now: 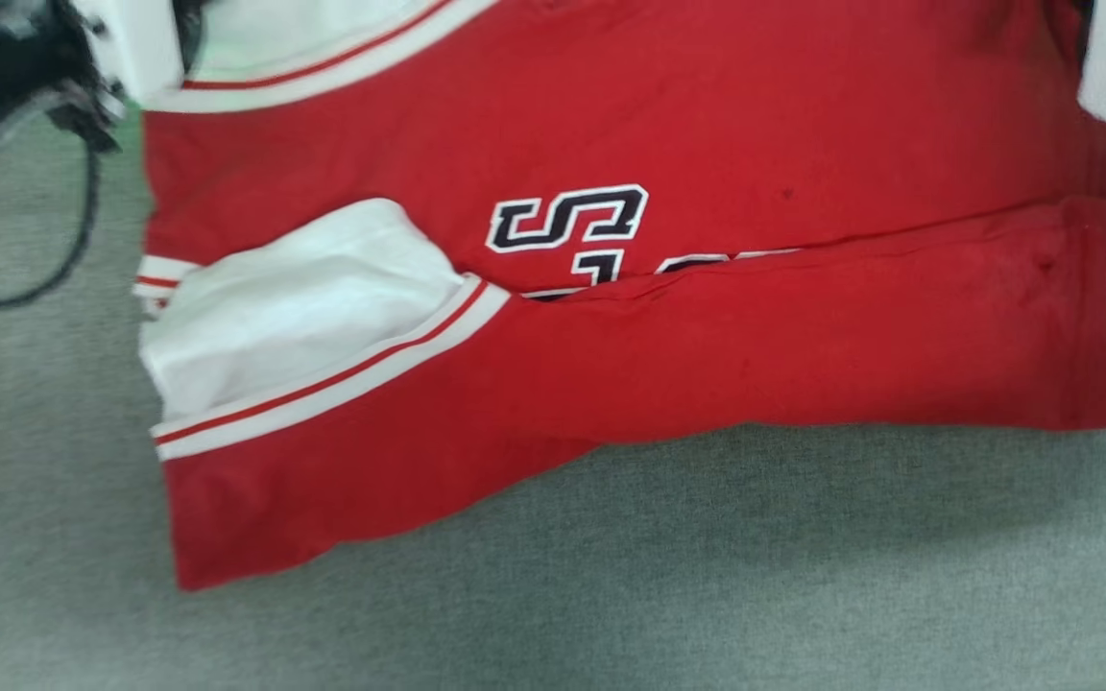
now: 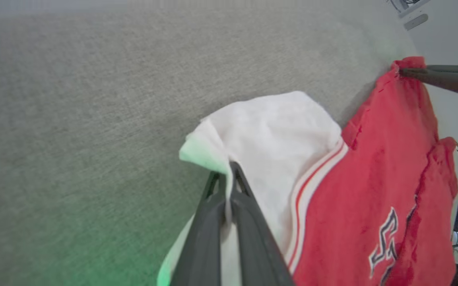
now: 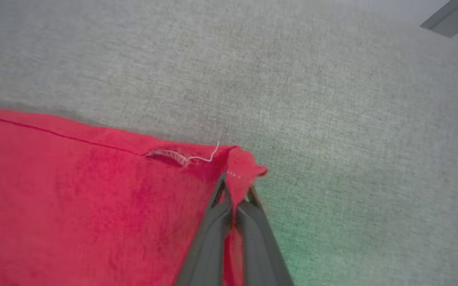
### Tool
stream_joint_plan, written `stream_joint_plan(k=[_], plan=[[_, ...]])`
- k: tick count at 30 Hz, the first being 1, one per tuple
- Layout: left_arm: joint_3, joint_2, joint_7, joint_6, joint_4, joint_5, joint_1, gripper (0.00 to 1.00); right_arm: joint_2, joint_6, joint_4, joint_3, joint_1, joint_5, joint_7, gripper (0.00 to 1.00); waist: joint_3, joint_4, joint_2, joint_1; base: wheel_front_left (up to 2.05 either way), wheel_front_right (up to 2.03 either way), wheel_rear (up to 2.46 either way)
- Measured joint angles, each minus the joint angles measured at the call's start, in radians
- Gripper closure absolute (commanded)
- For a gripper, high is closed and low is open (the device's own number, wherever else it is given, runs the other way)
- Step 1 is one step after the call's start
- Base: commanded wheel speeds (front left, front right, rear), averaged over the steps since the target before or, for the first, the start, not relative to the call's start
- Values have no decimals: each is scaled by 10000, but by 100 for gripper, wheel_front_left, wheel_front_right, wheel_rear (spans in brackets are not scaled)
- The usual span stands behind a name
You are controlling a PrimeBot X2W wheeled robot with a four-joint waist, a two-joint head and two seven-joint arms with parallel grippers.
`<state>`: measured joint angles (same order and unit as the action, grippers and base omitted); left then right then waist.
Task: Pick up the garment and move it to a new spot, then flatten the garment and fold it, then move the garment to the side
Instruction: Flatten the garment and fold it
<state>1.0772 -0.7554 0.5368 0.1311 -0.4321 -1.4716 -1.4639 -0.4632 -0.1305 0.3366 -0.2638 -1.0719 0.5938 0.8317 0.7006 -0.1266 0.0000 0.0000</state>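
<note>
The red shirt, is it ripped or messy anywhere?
Yes. The garment has a small split in its hem stitching, with a loose white thread sticking out, beside the corner that the right gripper pinches.

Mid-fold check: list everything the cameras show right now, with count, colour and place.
soft red cloth garment: one, bright red with white panels and white-and-red striped trim, spread across the head view, pinched at two corners.
block lettering: one print, black outlined in white, on the garment's front, partly hidden by a fold.
loose thread: one, white, at the pinched red corner.
grey woven surface: one, grey, beneath the garment.
thin cable: one, black, left edge of the head view.
metal bracket: one, pale grey, upper right of the right wrist view.
left tool: one, dark grey, shut on the white panel's edge.
right tool: one, dark grey, shut on a red corner.
pale forearms: two, white, top corners of the head view.
</note>
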Motion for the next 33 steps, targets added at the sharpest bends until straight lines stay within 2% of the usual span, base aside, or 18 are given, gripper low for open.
stream_joint_plan(k=[5,7,16,23,26,30,33], plan=[[-56,-96,-1170,0,1062,-221,817,100,-721,-2,-855,240,936,418,-244,100,-720,326,0,0,0,0,0],[-58,-328,-1854,0,1858,-295,1396,100,-1108,-2,-1421,458,1722,585,-224,100,-1227,573,0,0,0,0,0],[268,-1317,-4389,0,3651,-297,4034,100,-1622,-2,-2782,1496,4823,846,-504,100,-2740,1278,0,0,0,0,0],[809,-1787,-6385,0,4543,-136,6188,100,-1613,-2,-3747,2481,7484,637,-972,100,-3510,1641,0,0,0,0,0],[1087,-1933,-6920,0,4660,-36,6900,100,-1292,-2,-4132,2800,8292,633,-1103,100,-3674,1645,1,0,0,0,0],[1269,-1810,-7325,0,4378,-77,7476,100,-978,-2,-4314,2947,8965,621,-1346,100,-3654,1533,0,0,0,0,0],[1459,-1496,-7356,0,3969,-67,7726,100,-842,-4,-4036,2949,9102,556,-1682,100,-3632,1440,1,0,0,0,0]])
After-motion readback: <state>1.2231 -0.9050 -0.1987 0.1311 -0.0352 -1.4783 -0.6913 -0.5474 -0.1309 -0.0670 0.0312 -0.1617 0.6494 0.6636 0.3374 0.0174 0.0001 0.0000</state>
